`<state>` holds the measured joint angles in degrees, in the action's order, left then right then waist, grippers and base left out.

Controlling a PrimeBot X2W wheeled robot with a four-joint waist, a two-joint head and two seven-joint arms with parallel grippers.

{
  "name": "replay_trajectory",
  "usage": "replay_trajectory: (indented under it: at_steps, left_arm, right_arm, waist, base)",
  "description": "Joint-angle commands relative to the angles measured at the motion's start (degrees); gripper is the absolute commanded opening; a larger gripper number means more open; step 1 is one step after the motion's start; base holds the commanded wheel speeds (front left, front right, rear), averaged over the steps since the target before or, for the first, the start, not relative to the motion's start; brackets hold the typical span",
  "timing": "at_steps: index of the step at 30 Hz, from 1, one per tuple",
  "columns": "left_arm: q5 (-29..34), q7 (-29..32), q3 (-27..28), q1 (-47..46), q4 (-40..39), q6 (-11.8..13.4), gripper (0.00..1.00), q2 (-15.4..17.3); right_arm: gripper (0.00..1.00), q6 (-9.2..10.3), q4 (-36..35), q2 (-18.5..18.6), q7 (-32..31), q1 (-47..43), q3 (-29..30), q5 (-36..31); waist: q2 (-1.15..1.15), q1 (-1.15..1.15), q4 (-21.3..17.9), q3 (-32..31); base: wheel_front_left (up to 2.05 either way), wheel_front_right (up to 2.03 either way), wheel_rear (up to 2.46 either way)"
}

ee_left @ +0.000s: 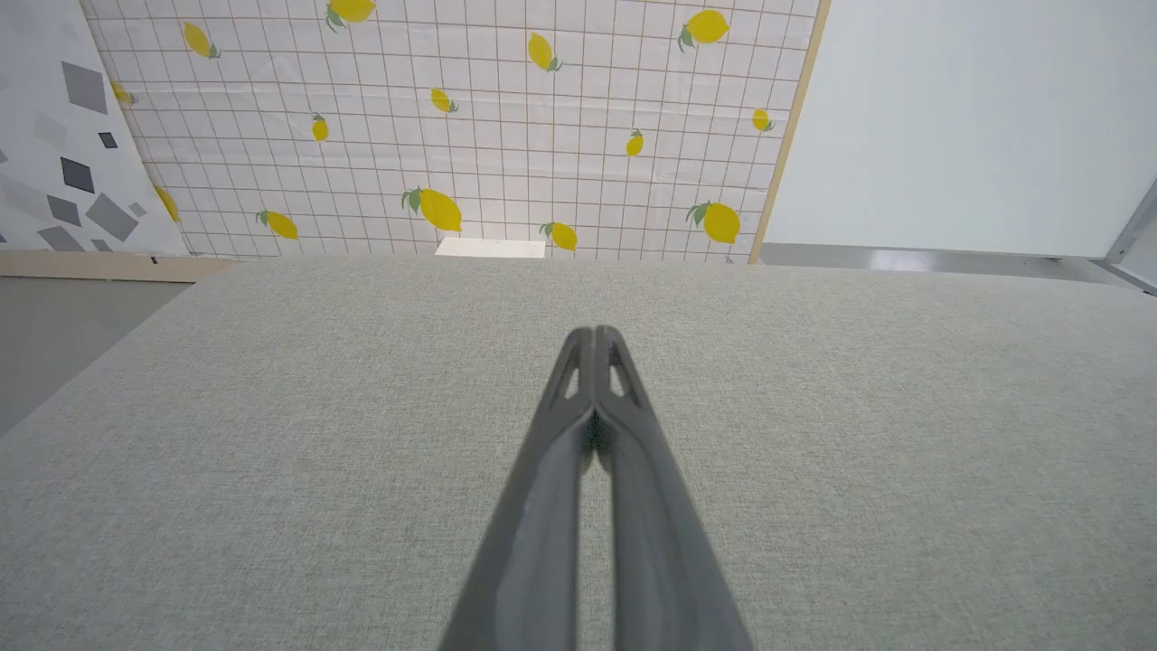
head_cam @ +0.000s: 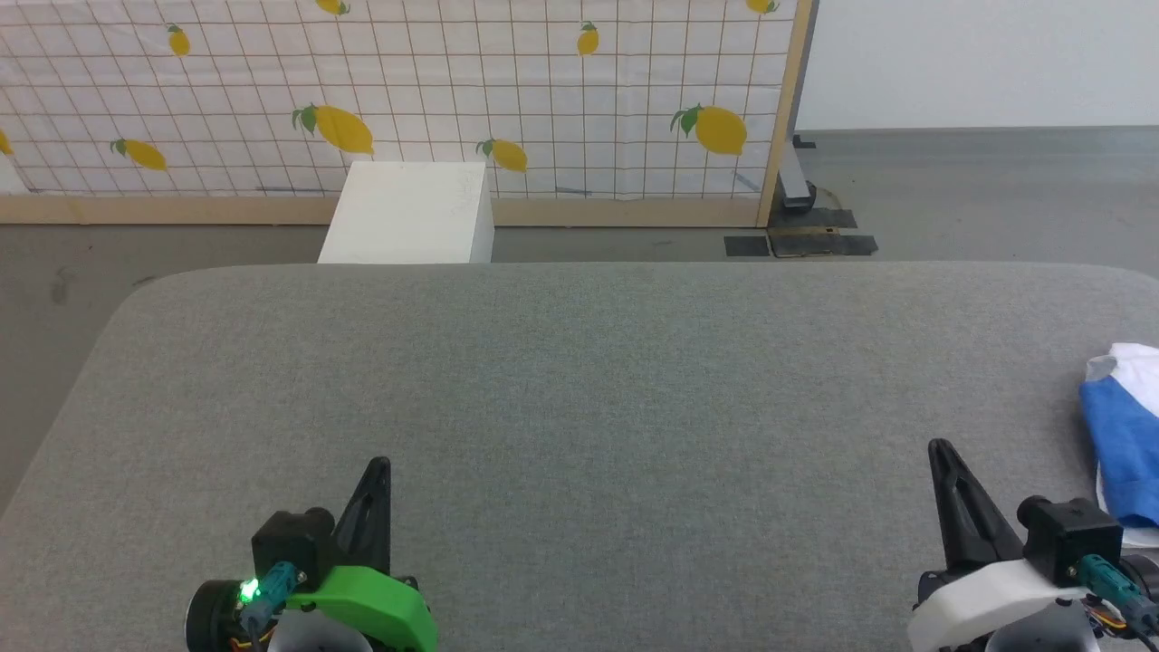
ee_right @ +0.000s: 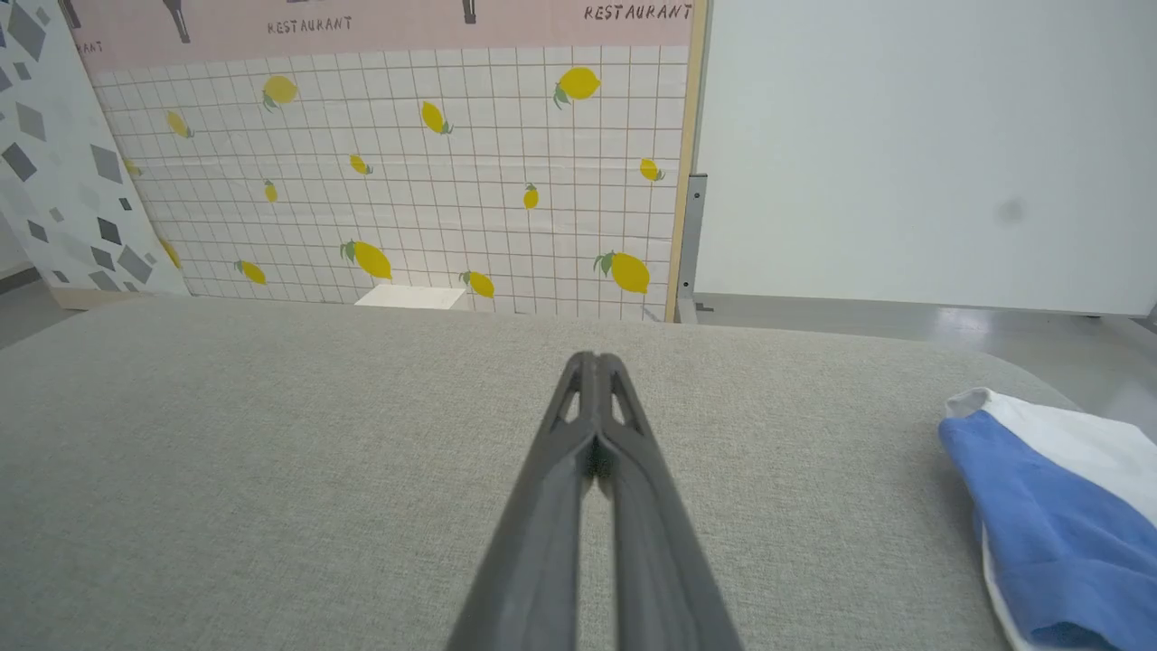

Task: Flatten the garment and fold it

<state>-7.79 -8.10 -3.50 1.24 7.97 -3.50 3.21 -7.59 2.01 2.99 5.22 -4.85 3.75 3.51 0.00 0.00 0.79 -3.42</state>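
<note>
Garment (head_cam: 1123,435) sits folded at the far right edge of the surface (head_cam: 579,380), partly cut off by the frame in the head view. In the right wrist view the garment (ee_right: 1039,506) shows a blue panel folded over a white body, with the white peeking out at top and underneath. It's folded up, not spread out. We can't make out any printed mark from here.

We read it as the finished fold: set off to the side and leaving the broad middle of the surface free. The garment is already folded, so the task looks to be at its end.

Right gripper (head_cam: 937,445) is the nearer one, just left of the garment and apart from it, not touching. Its jaws are together, tips meeting, holding nothing, which is clear in the right wrist view (ee_right: 592,357). We judge both arms will likely stay at rest, with no further reach for the cloth.

Left gripper (head_cam: 382,464) is well apart from the garment, over bare surface at lower left. Its jaws are together too and hold nothing (ee_left: 594,333). Both point away from the robot and hover well above the surface, which looks like a rest pose.

Beyond the far edge of the surface we see a white box (head_cam: 407,213) on the floor (head_cam: 951,190), against a lemon-print backdrop (head_cam: 453,91). None of it is in the way.
</note>
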Motion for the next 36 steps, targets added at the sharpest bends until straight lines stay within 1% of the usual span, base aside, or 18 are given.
replay_trajectory:
  at_steps: [1, 36]
  left_arm:
    - [1.0, 0.4, 0.3, -0.5, -0.6, 0.3, 0.00, -0.2]
    - [4.7, 4.6, 2.0, -0.9, -4.6, 2.0, 0.00, -0.3]
  right_arm:
    - [0.00, 0.05, -0.4, -0.1, -0.3, 1.0, -0.2, -0.5]
    - [0.00, 0.07, -1.3, -0.1, -3.0, 3.1, -2.1, -2.2]
  waist:
    - [0.00, 0.00, 0.0, 0.1]
    - [0.00, 0.00, -0.4, 1.9]
  base:
    - [0.00, 0.00, 0.00]
    - [0.00, 0.00, 0.00]
